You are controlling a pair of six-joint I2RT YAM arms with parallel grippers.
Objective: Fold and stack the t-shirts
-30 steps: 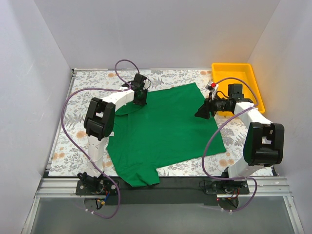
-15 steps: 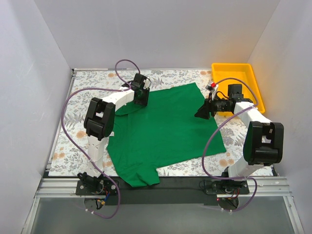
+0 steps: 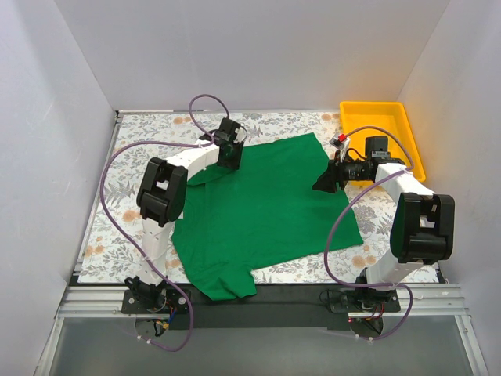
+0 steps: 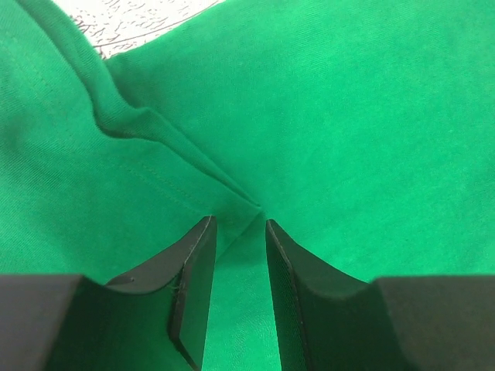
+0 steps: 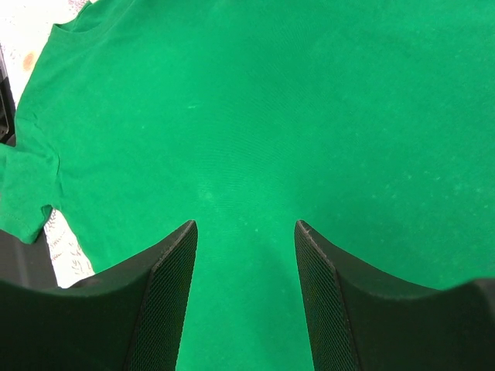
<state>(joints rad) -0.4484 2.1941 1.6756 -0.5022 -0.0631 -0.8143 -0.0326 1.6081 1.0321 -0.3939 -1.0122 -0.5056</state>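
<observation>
Green soft cloth short-sleeved t-shirt (image 3: 262,207) lies spread on the flower-patterned table (image 3: 149,129), unfolded; left gripper (image 4: 240,222) hangs narrowly parted over a sleeve crease, right gripper (image 5: 245,226) wider above the body, both empty, seemingly picking grips.

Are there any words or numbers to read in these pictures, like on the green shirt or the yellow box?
No text can be read in any view.
Plain green cloth t-shirt: no print shows.
Yellow plastic tray: bare, no label.
Flower-patterned table cover: only leaves and blossoms.
Small red and white part near the tray: too small to read.
</observation>
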